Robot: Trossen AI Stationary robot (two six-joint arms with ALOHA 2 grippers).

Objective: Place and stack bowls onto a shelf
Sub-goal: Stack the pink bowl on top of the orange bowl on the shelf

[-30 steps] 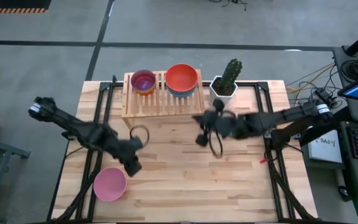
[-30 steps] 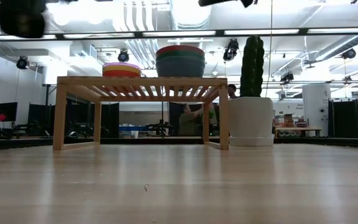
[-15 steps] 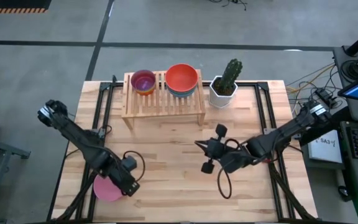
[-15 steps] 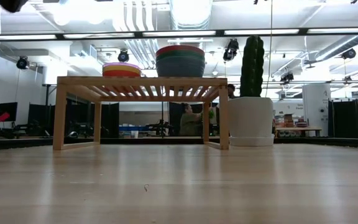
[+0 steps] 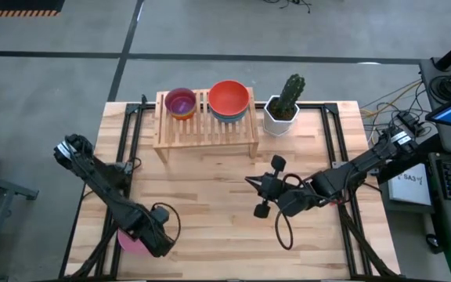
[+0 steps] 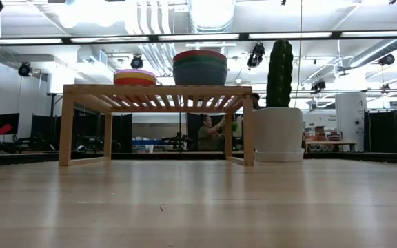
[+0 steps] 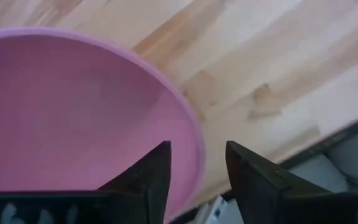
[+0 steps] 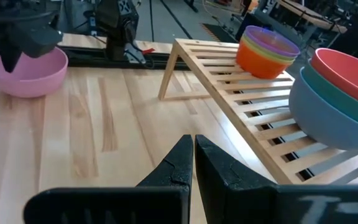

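Note:
A pink bowl (image 7: 73,118) sits upright on the table near its front left corner, mostly hidden under my left gripper (image 5: 152,235) in the high view. In the left wrist view my left gripper (image 7: 197,155) is open. One finger stands over the bowl's inside and the other outside its rim (image 7: 194,140), with a gap on both sides. The shelf (image 5: 206,125) at the far edge carries a purple-topped stack (image 5: 180,102) and a red-topped stack (image 5: 229,99). My right gripper (image 8: 194,149) is shut and holds nothing. It hovers over the table's middle right (image 5: 261,197).
A white pot with a cactus (image 5: 282,110) stands right of the shelf at the far edge. Black rails (image 5: 131,133) run along both sides of the table. Bare wood (image 5: 210,188) lies between the shelf and the two grippers.
My left gripper has moved toward the table's near edge and come down over the pink bowl, which stays in place. My right gripper has drawn back from the shelf toward the near edge and then kept still.

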